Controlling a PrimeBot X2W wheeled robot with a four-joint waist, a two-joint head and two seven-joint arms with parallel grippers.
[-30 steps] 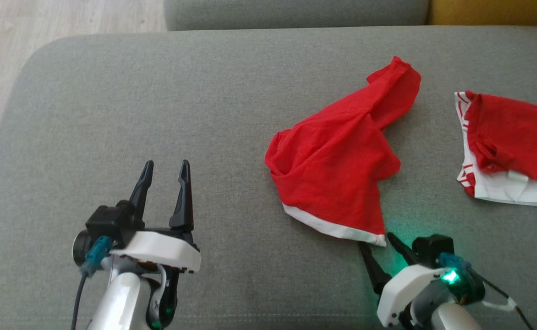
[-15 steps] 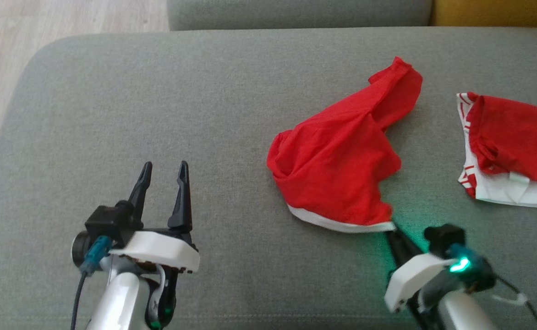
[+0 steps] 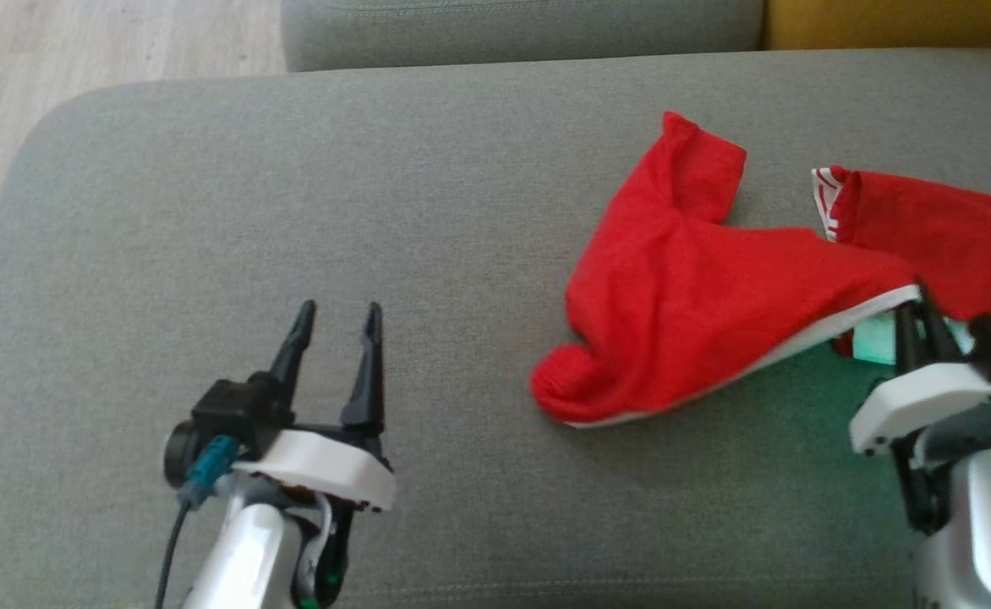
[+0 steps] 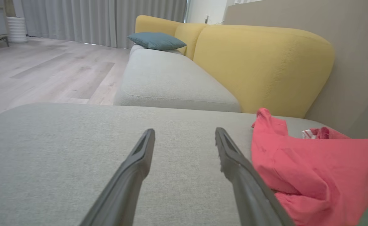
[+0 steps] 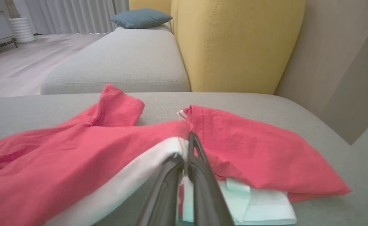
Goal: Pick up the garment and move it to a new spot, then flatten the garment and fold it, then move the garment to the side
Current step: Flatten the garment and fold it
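The garment (image 3: 698,296) is red with a white hem and lies crumpled on the grey cushion (image 3: 292,186), right of centre. One hem corner is stretched up and to the right. My right gripper (image 3: 914,303) is shut on that white hem corner, and the right wrist view shows the right gripper (image 5: 187,150) pinching the hem of the garment (image 5: 77,150). My left gripper (image 3: 336,317) hovers open over bare cushion at the lower left, well apart from the cloth. In the left wrist view the left gripper (image 4: 184,135) is open, with the garment (image 4: 312,166) to its right.
A second red-and-white garment (image 3: 952,228) lies at the far right, partly under the stretched corner, and shows in the right wrist view as the second garment (image 5: 253,157). Wooden floor (image 3: 5,85) lies past the cushion's left edge. A yellow backrest (image 5: 234,44) and a blue pillow (image 4: 155,40) stand behind.
My right gripper shut on the hem corner and pulled it up and to the right, stretching the garment toward the second one. The left arm moved slightly to the right; the camera shifted slightly.
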